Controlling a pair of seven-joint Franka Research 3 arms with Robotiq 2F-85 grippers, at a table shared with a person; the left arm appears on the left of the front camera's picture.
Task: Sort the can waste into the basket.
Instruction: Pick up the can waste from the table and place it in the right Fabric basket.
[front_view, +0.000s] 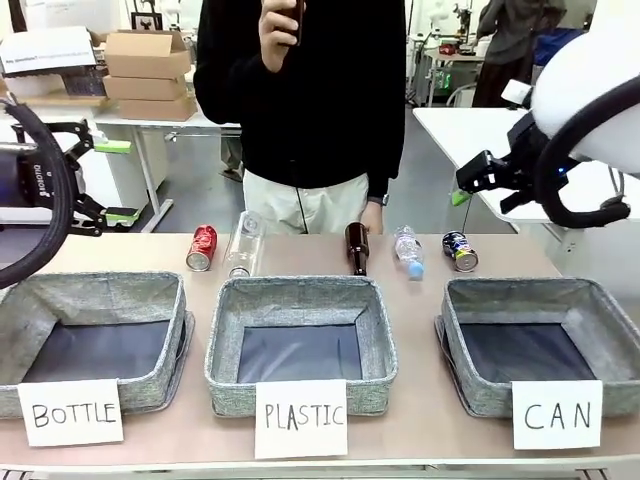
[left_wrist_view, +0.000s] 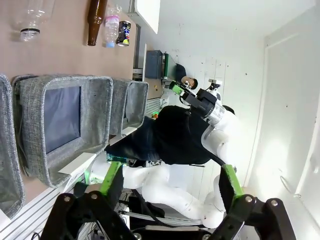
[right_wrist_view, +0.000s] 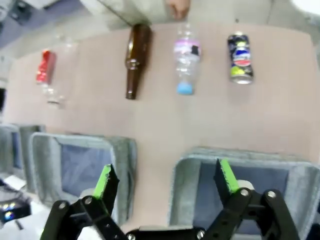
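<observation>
Tan tabletop (front_view: 410, 330) carries three grey baskets along its near edge. At far left the left gripper (front_view: 118, 180) hangs in the air, fingers spread wide. Behind the baskets lies a row: red can (front_view: 202, 247), clear bottle (front_view: 243, 245), brown bottle (front_view: 356, 247), small plastic bottle (front_view: 407, 250), dark can (front_view: 460, 251). The CAN basket (front_view: 540, 292) sits rightmost, the dark can just beyond its far-left corner. High over that side the right gripper (right_wrist_view: 165, 180) hovers, fingers spread apart.
</observation>
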